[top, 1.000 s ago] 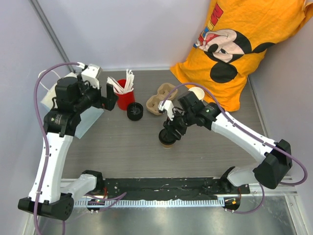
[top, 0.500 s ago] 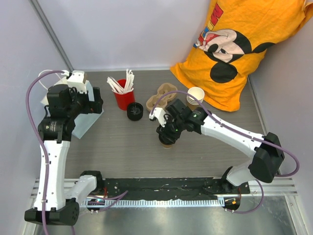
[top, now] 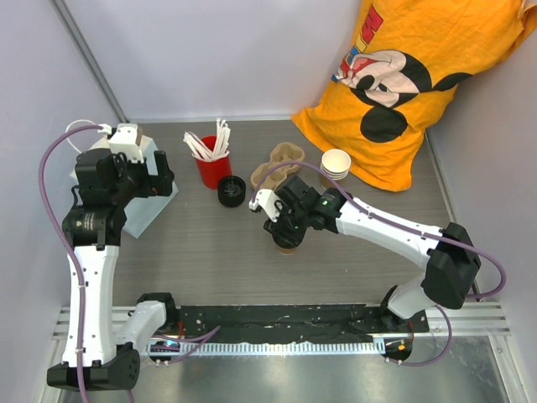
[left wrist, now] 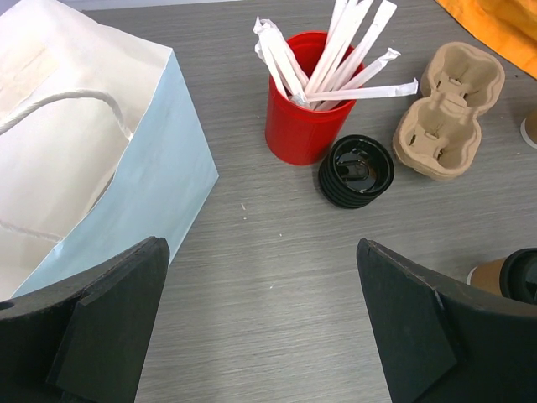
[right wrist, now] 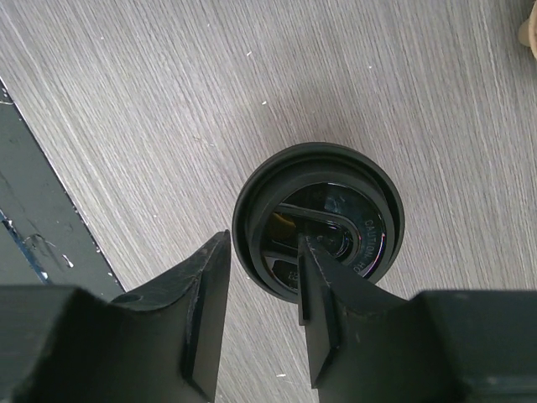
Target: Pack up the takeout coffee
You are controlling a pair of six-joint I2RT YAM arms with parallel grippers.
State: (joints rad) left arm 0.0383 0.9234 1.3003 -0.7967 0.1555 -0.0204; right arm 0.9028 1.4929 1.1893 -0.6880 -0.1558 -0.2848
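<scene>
Takeout coffee [right wrist: 352,201], black lid on, stands upright on the table [top: 210,252], near the pulp carrier [top: 281,164]. Right hand [right wrist: 263,243] is directly above it, fingers apart, straddling the lid's rim. Left hand [left wrist: 260,336] is spread wide beside the white paper bag [left wrist: 84,168], holding nothing.

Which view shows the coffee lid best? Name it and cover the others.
Right wrist: the lid fills the middle, seen from straight above, lettering readable. Top external: the right gripper hides nearly all of it. Left wrist: only a sliver at the right edge.
</scene>
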